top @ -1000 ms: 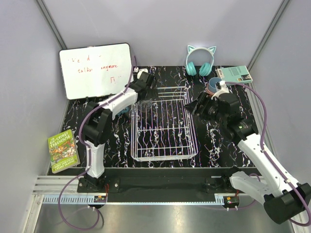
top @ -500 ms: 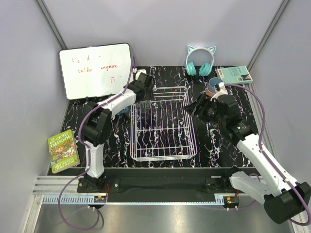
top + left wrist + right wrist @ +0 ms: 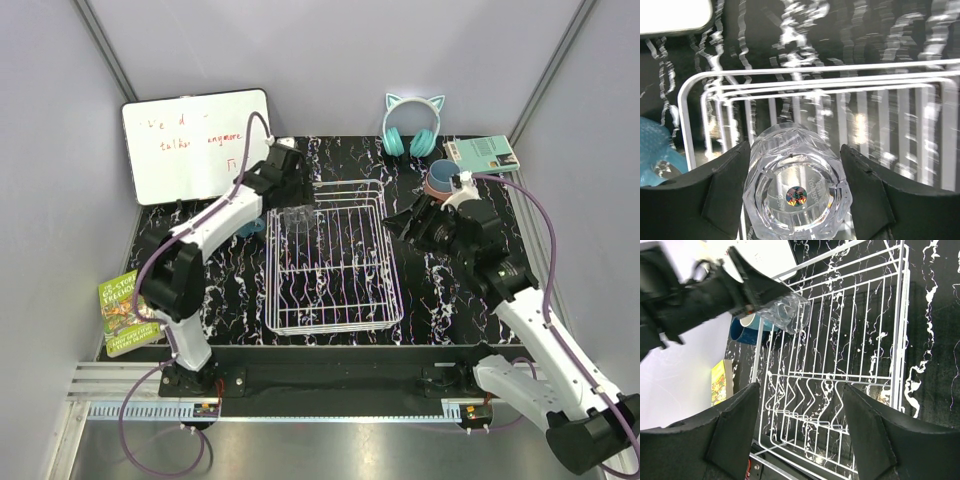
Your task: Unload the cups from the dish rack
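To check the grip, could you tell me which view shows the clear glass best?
The left wrist view: the clear glass shows large, gripped in the left hand. The right wrist shows it small, sideways; top external only a faint blur.

- Dish rack [image 3: 336, 327]: wire walls all round, open from above.
- Left gripper [image 3: 796, 165] with clear glass [image 3: 797, 197] fills the air over its far-left corner.
- Teal mug [image 3: 746, 329] stands just left of that corner.
- Bare tabletop [image 3: 432, 292] right of the rack; cups [image 3: 438, 183] stand at far right.
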`<state>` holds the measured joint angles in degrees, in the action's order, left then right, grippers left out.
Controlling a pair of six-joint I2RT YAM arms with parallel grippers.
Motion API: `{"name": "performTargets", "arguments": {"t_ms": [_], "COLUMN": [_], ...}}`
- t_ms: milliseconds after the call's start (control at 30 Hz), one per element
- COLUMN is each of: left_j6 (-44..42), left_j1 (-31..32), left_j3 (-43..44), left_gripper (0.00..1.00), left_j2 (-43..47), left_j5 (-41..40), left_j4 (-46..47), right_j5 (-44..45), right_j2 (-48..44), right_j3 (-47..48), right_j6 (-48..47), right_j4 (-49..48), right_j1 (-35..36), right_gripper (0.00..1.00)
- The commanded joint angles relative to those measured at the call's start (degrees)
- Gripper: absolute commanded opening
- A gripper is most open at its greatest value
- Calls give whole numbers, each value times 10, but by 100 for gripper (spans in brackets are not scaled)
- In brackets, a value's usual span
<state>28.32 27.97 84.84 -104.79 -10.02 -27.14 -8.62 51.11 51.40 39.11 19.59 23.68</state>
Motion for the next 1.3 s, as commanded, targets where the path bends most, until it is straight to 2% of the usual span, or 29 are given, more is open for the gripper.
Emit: {"name": "performTargets", "arguments": {"t_ms": [0,167,433,533,767,1067,1267], "left_j6": [6,39,165,208,257,248,231], "left_j1": [-3,-3,-3,-2,10,48,88], "left_j3": [16,-46,-201,-240,-302,-305,-300], "left_gripper": [0,0,0,0,0,0,0], "left_j2": [90,167,255,274,294,307,301], "left_j5": [94,228,419,447,458,442,433], "left_j4": [34,118,373,460,545,532,517], "right_j5": [-6,-25,-105,-133,-172,-182,-170], "right_j2": [-16,-25,-55,-60,-68,-47,-10], "right_j3": [7,-15,-49,-55,-77,-96,-76], "right_j6": [7,15,49,58,76,93,83], "right_j4": [-8,-18,-90,-108,-140,-184,-191], "right_j1": [4,4,4,4,9,30,55], "right_gripper": [74,74,66,66,69,70,70]}}
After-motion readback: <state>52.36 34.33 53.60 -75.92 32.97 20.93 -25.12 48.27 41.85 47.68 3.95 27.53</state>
